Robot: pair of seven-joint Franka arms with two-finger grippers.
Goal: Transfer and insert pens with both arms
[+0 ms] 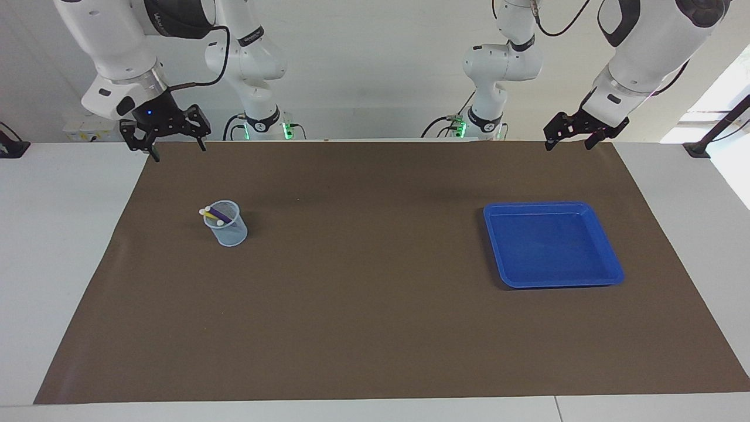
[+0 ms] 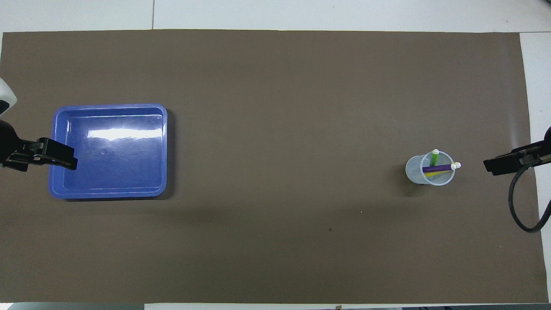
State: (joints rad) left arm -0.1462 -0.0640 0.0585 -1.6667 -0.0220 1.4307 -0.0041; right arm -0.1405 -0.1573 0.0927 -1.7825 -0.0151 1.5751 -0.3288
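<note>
**Three pens in the cup, both grippers raised and empty**

Midway along the brown mat's short side, the right gripper [image 1: 166,138] hangs in the air near the mat's edge at the right arm's end, its fingers spread apart and holding nothing. The left gripper [image 1: 571,136] hangs midway along the mat's other short side, at the left arm's end, its fingers likewise apart and empty. In the overhead view only the tips show: the right gripper [image 2: 501,163] at one side edge of the picture, the left gripper [image 2: 56,157] at the other, over the edge of the tray.

Toward the right arm's end of the mat stands a clear plastic cup [image 1: 227,231], upright, with nothing beside it. All three pens stand in it. The purple pen [image 2: 437,168] and the yellow pen [image 2: 434,174] lean side by side, long axes tilted toward the right arm's end, their whitish tips past the rim on that side. The green pen [image 2: 434,158] stands steeper, leaning away from the robots, white tip up.

Toward the left arm's end lies a blue tray [image 1: 609,275], flat, well apart from the cup, reaching a little farther from the robots than the cup does.
</note>
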